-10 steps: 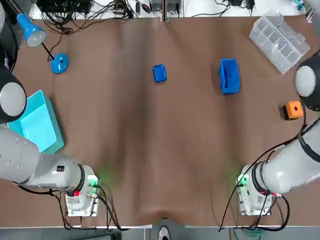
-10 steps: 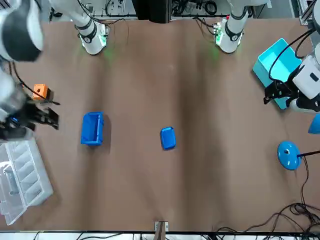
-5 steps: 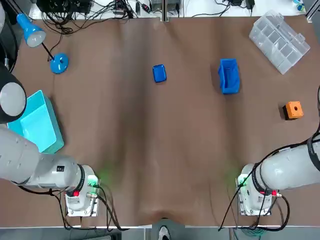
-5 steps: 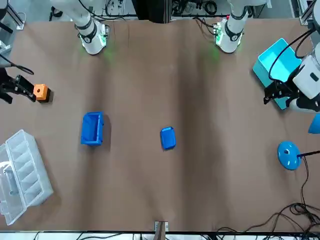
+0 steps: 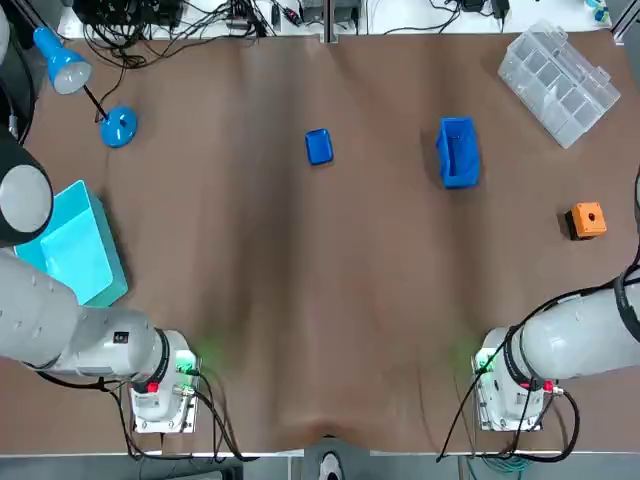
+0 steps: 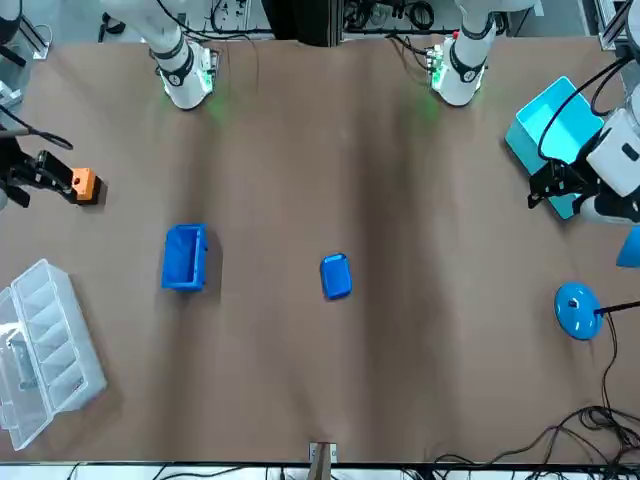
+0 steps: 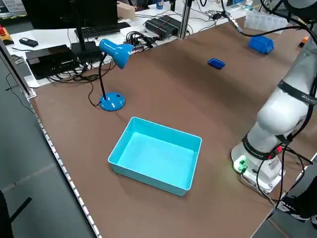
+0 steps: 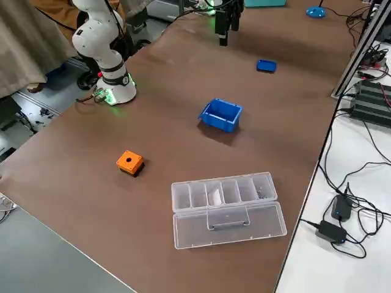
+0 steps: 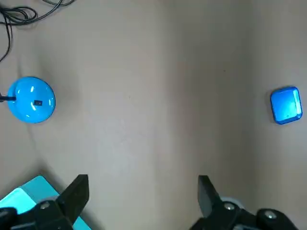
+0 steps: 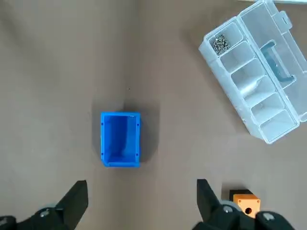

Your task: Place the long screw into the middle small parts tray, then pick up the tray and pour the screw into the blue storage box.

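Blue small parts tray (image 5: pixel 319 146) is sitting far-middle on the tabletop (image 5: pixel 320 300), storage box (image 5: pixel 458 152) right of it. You're basically starting from zero: left pincer (image 9: pixel 142 181) and right pincer (image 10: pixel 141 184) are hanging wide open, empty, and I'm not spotting the long screw.

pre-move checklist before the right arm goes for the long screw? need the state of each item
1. Right gripper open and empty: ok.
2. Left gripper open and empty: ok.
3. Clear organizer lid open and lying flat: ok.
4. Long screw located: cannot tell. One compartment holds a cluster of small hardware and another holds a pale item, but neither can be identified.
5. Small parts tray standing apart from other things, nothing visible in it: ok.
6. Blue storage box upright, opening up, empty: ok.
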Action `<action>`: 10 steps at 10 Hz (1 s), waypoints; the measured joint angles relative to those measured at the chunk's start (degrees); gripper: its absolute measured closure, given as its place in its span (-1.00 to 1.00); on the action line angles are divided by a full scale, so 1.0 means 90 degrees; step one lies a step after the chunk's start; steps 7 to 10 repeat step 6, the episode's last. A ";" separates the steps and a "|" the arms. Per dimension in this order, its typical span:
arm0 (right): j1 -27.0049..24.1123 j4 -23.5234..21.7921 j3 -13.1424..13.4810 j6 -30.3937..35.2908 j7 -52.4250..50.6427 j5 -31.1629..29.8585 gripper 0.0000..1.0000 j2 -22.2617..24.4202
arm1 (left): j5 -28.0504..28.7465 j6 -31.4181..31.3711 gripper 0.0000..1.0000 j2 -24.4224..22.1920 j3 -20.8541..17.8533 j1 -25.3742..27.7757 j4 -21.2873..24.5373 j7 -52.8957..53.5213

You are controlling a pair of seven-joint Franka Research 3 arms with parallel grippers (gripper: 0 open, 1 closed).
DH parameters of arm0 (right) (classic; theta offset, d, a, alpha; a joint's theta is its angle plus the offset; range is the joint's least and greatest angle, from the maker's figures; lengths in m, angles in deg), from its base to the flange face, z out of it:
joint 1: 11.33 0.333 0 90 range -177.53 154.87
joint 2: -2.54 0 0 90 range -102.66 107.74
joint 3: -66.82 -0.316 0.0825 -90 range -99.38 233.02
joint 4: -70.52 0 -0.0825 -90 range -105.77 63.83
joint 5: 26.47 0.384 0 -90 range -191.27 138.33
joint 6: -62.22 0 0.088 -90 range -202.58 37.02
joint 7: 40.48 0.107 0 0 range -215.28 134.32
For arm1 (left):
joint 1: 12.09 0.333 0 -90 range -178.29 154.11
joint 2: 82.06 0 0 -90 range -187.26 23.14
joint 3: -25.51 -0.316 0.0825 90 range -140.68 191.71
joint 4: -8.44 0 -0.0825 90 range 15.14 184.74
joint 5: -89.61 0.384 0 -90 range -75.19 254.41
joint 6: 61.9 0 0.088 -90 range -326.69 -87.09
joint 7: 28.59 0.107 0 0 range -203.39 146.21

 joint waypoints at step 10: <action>-0.0023 0.0021 -0.0021 -0.0001 -0.0059 -0.0010 -1.00 0.0001 | 0.0000 0.0000 -1.00 -0.0001 0.0013 -0.0014 -0.0005 0.0000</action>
